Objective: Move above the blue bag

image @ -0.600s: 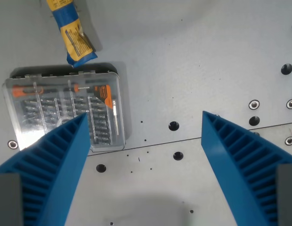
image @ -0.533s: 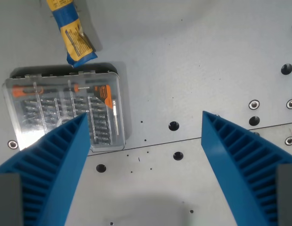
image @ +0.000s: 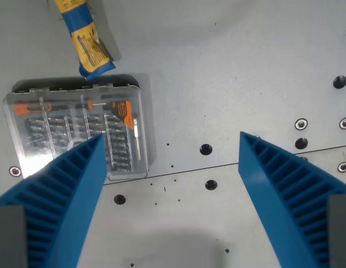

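Observation:
The blue bag [image: 85, 38], a narrow blue and yellow packet, lies at the top left of the wrist view, its upper end cut off by the frame edge. My gripper [image: 170, 145] hangs open well below and to the right of it, over bare table, its two blue ribbed fingers [image: 61, 195] spread wide with nothing between them.
A clear plastic case [image: 78, 131] holding screwdriver bits and an orange-handled driver lies just below the bag, partly under my left finger. The grey metal table [image: 229, 72] has a seam, screw holes and bolts toward the wrist view's right.

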Robot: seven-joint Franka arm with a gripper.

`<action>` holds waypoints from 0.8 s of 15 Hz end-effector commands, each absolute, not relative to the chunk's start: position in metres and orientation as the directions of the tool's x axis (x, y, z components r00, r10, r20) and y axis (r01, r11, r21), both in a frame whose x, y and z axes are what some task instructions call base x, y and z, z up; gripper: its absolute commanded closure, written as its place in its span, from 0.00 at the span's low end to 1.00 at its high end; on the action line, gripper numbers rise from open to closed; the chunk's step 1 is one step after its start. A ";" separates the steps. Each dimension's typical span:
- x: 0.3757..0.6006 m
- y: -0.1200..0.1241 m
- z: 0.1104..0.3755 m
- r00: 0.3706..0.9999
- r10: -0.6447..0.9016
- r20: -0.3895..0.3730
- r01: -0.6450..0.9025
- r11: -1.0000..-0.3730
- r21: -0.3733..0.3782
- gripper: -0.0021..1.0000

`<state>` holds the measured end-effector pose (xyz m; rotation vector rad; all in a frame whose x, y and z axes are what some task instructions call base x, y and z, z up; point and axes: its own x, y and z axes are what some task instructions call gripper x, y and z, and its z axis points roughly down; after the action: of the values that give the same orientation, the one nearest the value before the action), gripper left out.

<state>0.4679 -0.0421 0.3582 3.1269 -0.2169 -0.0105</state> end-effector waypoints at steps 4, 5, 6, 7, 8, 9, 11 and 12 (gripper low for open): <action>0.472 -0.037 0.350 0.994 -0.109 0.013 -0.110 -0.994 0.013 0.00; 0.473 -0.036 0.347 0.994 -0.104 0.017 -0.104 -0.994 0.014 0.00; 0.475 -0.035 0.344 0.995 -0.098 0.020 -0.098 -0.995 0.016 0.00; 0.476 -0.033 0.341 0.995 -0.092 0.022 -0.093 -0.996 0.017 0.00; 0.478 -0.031 0.337 0.996 -0.087 0.025 -0.087 -0.996 0.018 0.00; 0.479 -0.029 0.333 0.996 -0.081 0.027 -0.081 -0.996 0.020 0.00; 0.483 -0.025 0.325 0.997 -0.071 0.032 -0.072 -0.997 0.021 0.00; 0.484 -0.023 0.320 0.997 -0.065 0.035 -0.066 -0.998 0.023 0.00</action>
<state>0.4854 -0.0259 0.3220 3.1260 -0.1592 -0.0314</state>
